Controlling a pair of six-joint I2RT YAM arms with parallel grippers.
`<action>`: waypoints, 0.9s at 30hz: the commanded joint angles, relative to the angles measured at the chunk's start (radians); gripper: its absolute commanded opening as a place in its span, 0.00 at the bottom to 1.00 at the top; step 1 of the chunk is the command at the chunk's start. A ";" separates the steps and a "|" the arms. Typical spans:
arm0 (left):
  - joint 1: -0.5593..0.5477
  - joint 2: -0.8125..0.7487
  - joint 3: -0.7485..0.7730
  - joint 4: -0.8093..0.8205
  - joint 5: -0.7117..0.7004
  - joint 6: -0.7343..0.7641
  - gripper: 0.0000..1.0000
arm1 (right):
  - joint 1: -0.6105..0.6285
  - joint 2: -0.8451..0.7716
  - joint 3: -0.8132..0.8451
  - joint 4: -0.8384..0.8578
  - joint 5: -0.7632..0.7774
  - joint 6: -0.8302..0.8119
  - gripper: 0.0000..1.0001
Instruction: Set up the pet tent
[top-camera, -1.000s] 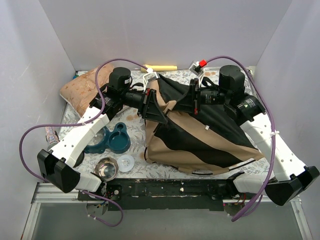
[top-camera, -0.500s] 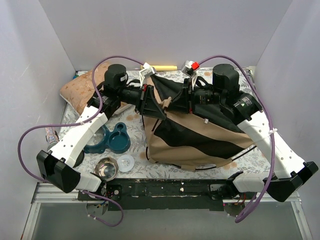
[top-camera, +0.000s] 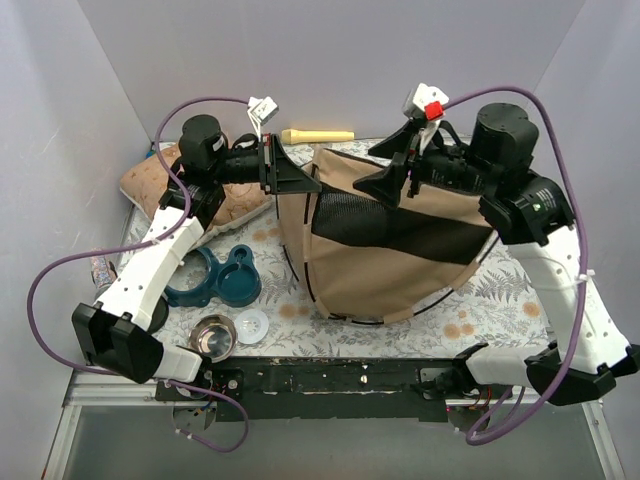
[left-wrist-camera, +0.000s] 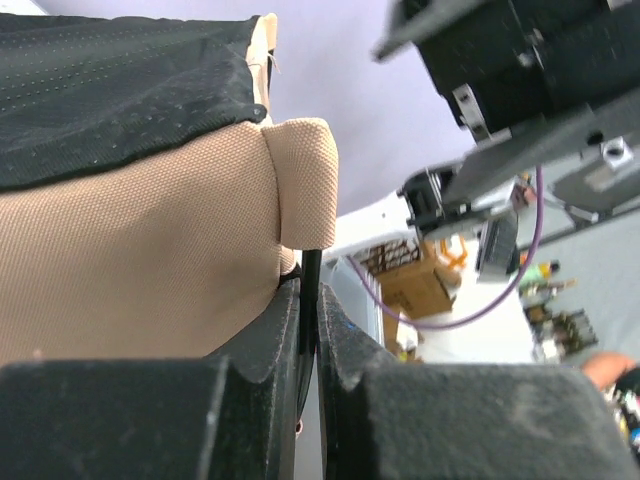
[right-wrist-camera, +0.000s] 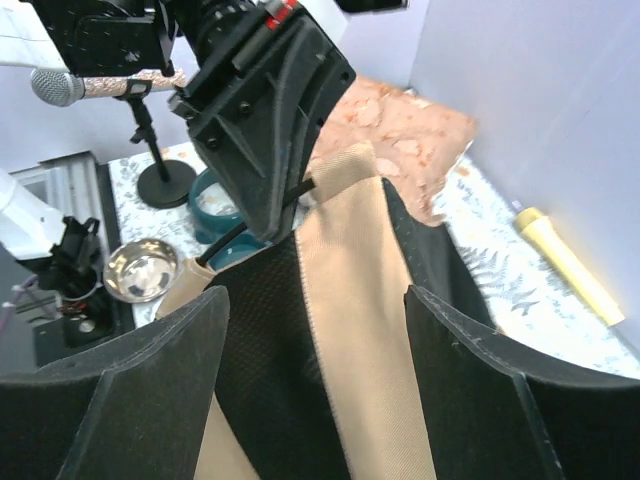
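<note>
Both arms are lifting and drawing apart compared with a moment ago, and the pet tent (top-camera: 385, 250), held up between them before, is now hanging from the left gripper only, its tan side showing with a black mesh band across it. The left gripper (top-camera: 290, 178) is holding the tent's upper left corner. In the left wrist view its fingers (left-wrist-camera: 250, 350) are pinching narrowly on a thin black pole (left-wrist-camera: 311, 285) just where it is emerging from a tan fabric sleeve. The right gripper (top-camera: 385, 185) is sitting at the tent's top edge, right of the left one. In the right wrist view its fingers (right-wrist-camera: 150, 400) are standing wide apart, with a tan strip of the tent running between them, and whether they are touching the cloth cannot be told. A patterned cushion (top-camera: 165, 180) is lying left of the tent behind the left arm, a yellow stick (top-camera: 318, 135) is lying just behind the tent, and a teal dish (top-camera: 225, 280), a metal bowl (top-camera: 213, 337) and a white lid (top-camera: 252, 325) are sitting to the tent's near left.
</note>
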 joint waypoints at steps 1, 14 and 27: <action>0.034 0.036 0.055 -0.044 -0.168 -0.188 0.00 | 0.001 -0.091 0.047 -0.017 0.058 -0.138 0.78; 0.257 0.156 -0.082 0.108 -0.139 -0.531 0.00 | 0.001 -0.637 -0.702 -0.177 0.109 -0.739 0.75; 0.274 0.162 -0.138 0.079 -0.142 -0.486 0.00 | 0.001 -0.728 -0.968 -0.285 -0.043 -1.421 0.67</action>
